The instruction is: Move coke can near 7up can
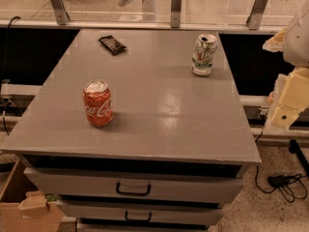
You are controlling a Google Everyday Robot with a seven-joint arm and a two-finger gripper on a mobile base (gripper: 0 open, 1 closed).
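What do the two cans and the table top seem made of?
Coke can and 7up can: likely aluminium, glossy print, silver tops. Table top: smooth grey, perhaps laminate, faint sheen. The end effector is beyond the table's right edge.

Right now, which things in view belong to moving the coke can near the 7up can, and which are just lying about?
Job: coke can, front left of the table; 7up can, back right; gripper, off its right edge.
Lying about: dark packet at the back; cardboard box and cables on the floor.
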